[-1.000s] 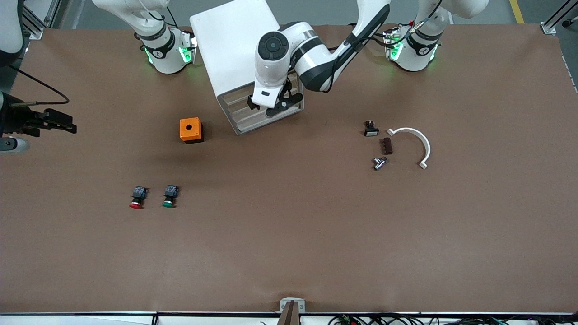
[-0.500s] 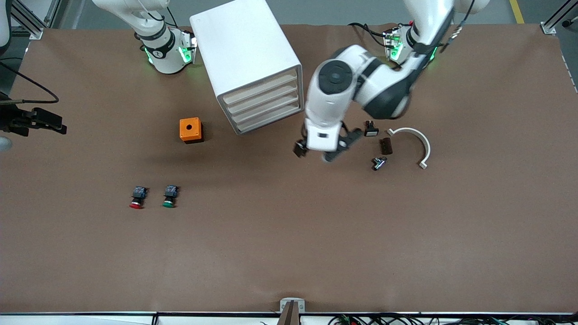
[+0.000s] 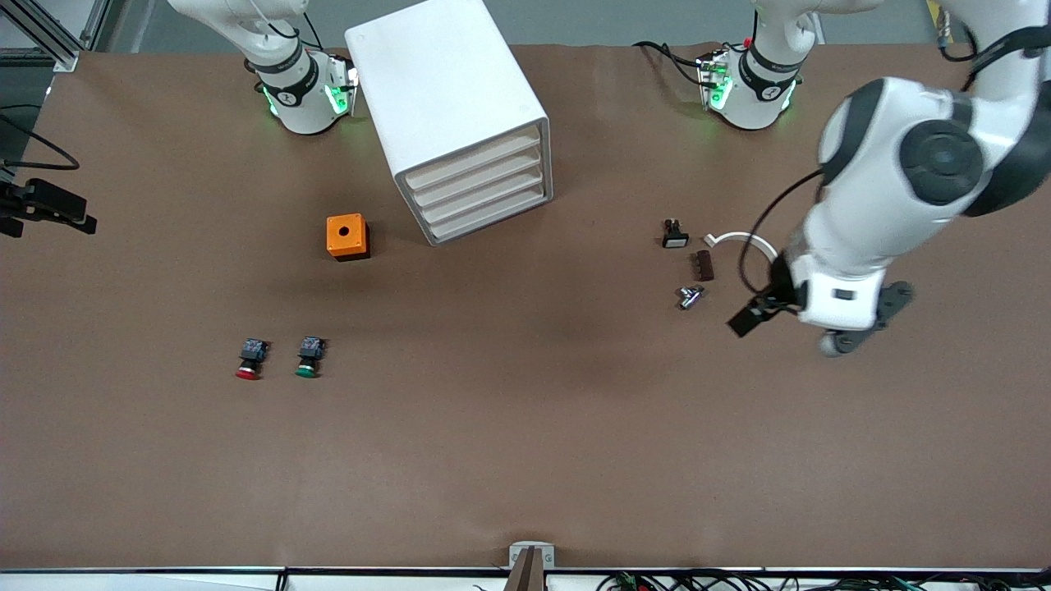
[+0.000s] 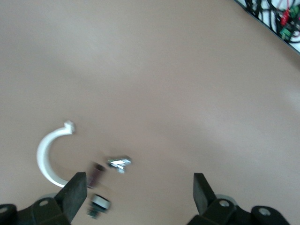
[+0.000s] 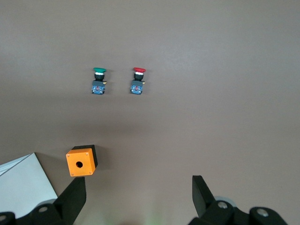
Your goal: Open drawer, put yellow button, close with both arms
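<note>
The white cabinet (image 3: 447,98) stands between the two arm bases. Its uppermost drawer (image 3: 475,161) is shut flush, like the three below it. The yellow button is not in view in any picture. My left gripper (image 3: 813,324) is open and empty, up over the table toward the left arm's end, beside several small parts; its own view (image 4: 139,192) shows them on the table below. My right gripper (image 3: 51,205) is open and empty at the table's edge at the right arm's end; its view (image 5: 139,194) looks down on two buttons, an orange box and a corner of the cabinet.
An orange box (image 3: 346,236) lies beside the cabinet. A red-capped button (image 3: 250,359) and a green-capped one (image 3: 309,358) lie nearer the camera. A white curved clip (image 3: 743,239), a brown block (image 3: 703,265), a metal fitting (image 3: 690,296) and a small black switch (image 3: 674,234) lie beside the left gripper.
The left arm swung away from the cabinet's front to its own end of the table, over the small parts. The right gripper drew farther out past the table's edge.
</note>
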Tool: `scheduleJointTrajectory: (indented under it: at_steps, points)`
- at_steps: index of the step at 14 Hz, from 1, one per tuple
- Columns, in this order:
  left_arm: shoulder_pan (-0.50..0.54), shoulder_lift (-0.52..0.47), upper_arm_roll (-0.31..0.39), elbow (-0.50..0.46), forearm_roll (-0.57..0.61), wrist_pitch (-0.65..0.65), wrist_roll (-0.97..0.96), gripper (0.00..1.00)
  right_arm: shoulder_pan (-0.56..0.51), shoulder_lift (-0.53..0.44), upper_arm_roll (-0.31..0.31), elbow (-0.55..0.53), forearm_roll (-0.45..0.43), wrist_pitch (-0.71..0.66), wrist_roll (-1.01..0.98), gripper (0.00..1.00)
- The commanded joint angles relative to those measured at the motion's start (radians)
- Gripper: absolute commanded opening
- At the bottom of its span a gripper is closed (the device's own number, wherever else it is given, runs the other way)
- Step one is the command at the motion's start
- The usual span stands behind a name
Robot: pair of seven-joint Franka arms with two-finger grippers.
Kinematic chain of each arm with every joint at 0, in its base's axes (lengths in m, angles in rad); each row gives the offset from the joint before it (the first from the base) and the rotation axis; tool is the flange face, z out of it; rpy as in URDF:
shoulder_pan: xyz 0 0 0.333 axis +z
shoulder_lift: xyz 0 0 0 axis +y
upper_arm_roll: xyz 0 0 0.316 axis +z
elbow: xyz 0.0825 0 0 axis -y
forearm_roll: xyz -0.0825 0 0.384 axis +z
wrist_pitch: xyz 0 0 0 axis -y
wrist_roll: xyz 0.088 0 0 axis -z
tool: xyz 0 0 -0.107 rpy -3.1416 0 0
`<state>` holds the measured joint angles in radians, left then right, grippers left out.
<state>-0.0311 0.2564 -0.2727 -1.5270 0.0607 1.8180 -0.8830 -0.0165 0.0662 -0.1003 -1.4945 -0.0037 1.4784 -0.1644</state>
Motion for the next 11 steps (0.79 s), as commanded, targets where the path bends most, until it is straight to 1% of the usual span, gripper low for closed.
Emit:
scheduleJointTrajectory:
  at_steps: [1,2,3,4,6,8,10,11]
  points:
    - [0.08,-0.072,-0.016,-0.016,0.013,-0.066,0.154,1.0,0.029,-0.014,0.017,0.016,0.002,-0.01,0.016,1.0]
    - [0.106,-0.098,-0.013,-0.024,0.005,-0.074,0.215,1.0,0.029,-0.023,0.017,0.004,0.002,-0.009,0.016,1.0]
    - [0.108,-0.127,0.009,-0.034,0.007,-0.095,0.264,1.0,0.029,-0.04,0.016,-0.013,0.004,-0.004,0.016,1.0]
    - [0.103,-0.153,0.039,-0.041,0.007,-0.136,0.307,1.0,0.027,-0.058,0.016,-0.027,0.004,-0.004,0.014,1.0]
    - [0.1,-0.199,0.076,-0.044,0.004,-0.219,0.447,1.0,0.029,-0.098,0.016,-0.058,0.004,0.002,0.014,1.0]
    - [0.071,-0.256,0.127,-0.071,-0.002,-0.236,0.545,1.0,0.027,-0.146,0.014,-0.114,0.004,0.055,0.011,1.0]
    - [0.071,-0.314,0.144,-0.117,-0.004,-0.239,0.648,1.0,0.023,-0.169,0.01,-0.15,0.004,0.068,-0.004,1.0]
    - [0.062,-0.342,0.173,-0.137,-0.006,-0.241,0.691,1.0,0.02,-0.181,0.008,-0.165,0.004,0.071,-0.004,1.0]
